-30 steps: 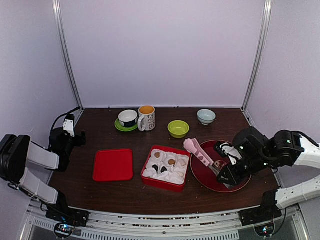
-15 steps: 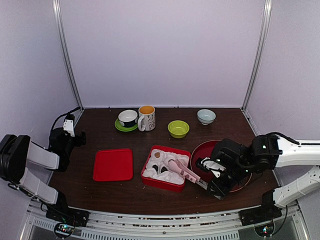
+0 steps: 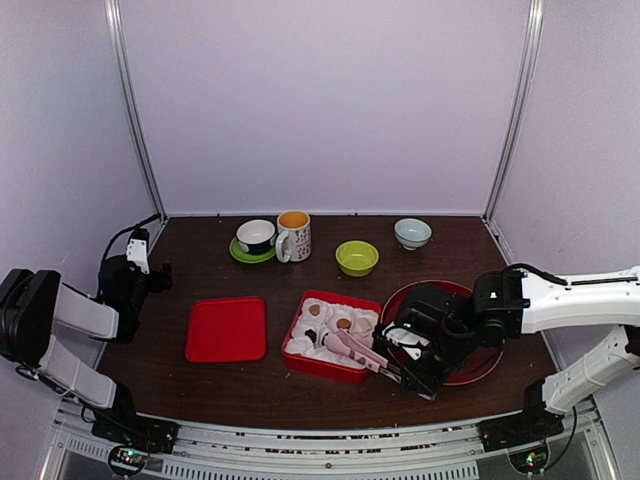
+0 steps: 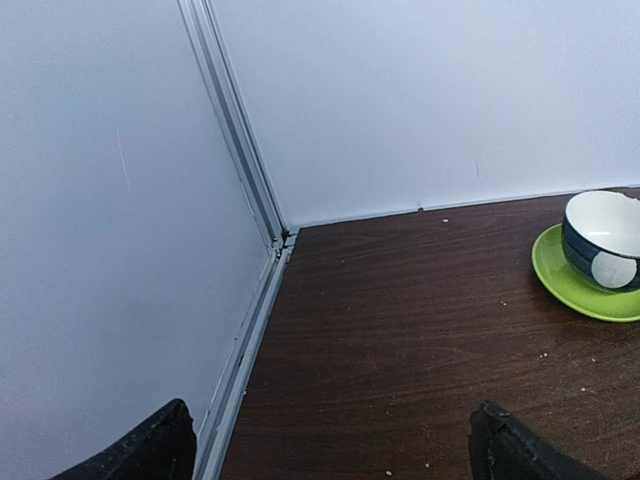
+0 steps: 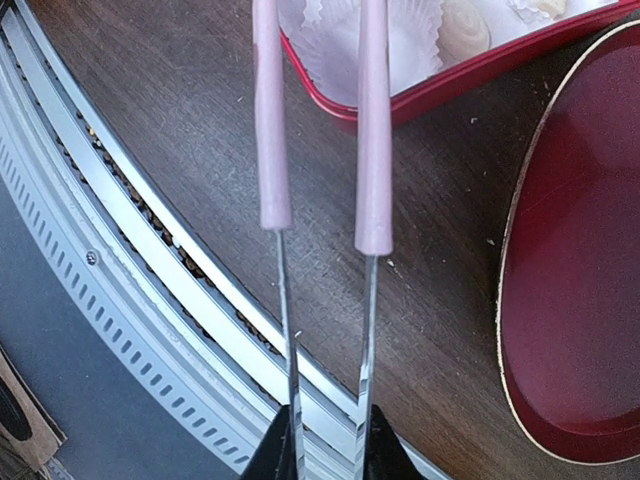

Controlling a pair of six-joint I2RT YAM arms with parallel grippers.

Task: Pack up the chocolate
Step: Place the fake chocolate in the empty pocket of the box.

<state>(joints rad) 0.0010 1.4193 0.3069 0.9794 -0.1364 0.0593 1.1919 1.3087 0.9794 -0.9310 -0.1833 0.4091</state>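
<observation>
Lower right of the top view, the right gripper (image 3: 405, 360) is clamped on pink tongs (image 3: 352, 345) that reach left over a red box (image 3: 330, 372). The chocolate (image 3: 343, 323) sits in white paper cases in that box, at centre frame. Only a tan piece, a brown one and a black one read clearly; the rest blur into the paper. Whether the tong tips hold a sweet cannot be told, and the gripper's body hides part of the red plate (image 3: 482, 362) behind it.

In the right wrist view the tong arms run off the top edge, tips unseen. The box is cut to one corner, and one cream sweet shows at the upper margin.

Far left, the left gripper (image 4: 330, 452) has its jaws wide apart; only two dark fingertips (image 4: 150, 455) show at the bottom of its wrist view. A cup (image 4: 605, 240) on a green saucer is clipped by the right edge.
</observation>
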